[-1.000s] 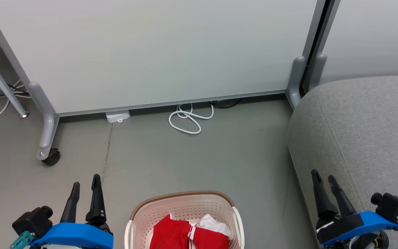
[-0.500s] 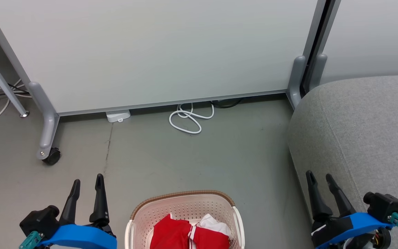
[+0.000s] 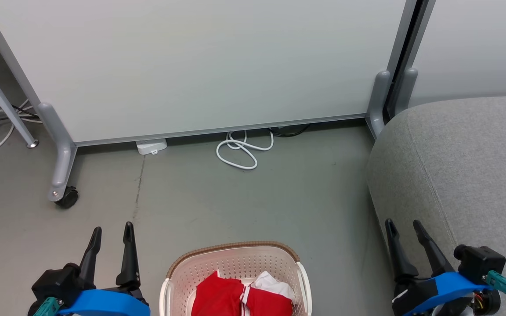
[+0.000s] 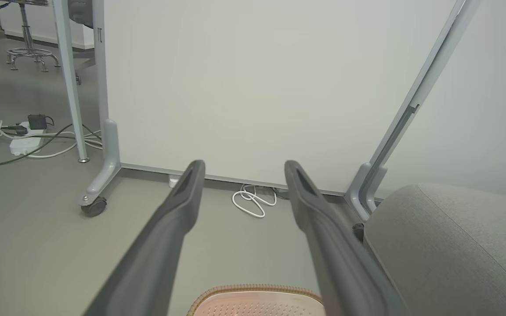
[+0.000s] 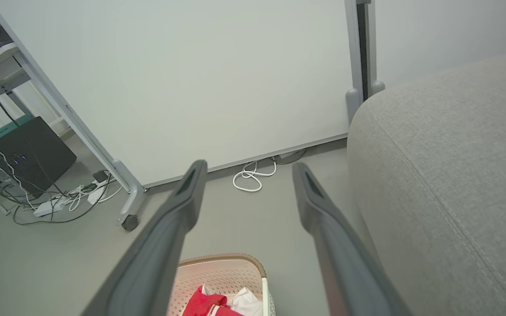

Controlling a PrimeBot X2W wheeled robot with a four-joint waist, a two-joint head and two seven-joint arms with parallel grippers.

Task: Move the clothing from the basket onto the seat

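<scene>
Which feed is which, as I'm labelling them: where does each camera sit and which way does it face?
Head view: on the head, facing forward and down at the floor, basket, clothing and seat; left tool and right tool at the bottom corners.
Left wrist view: on the left wrist, facing along its fingers to the partition.
Right wrist view: on the right wrist, facing along its fingers over basket and seat.
Shared: all three show the white cable coil.

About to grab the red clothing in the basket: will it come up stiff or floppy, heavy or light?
Likely floppy: the red clothing lies crumpled in folds in the basket, so it should drape and trail from a pinch. Probably light, as it looks like thin fabric. Red and white pieces lie bunched together, so one may drag another along.
</scene>
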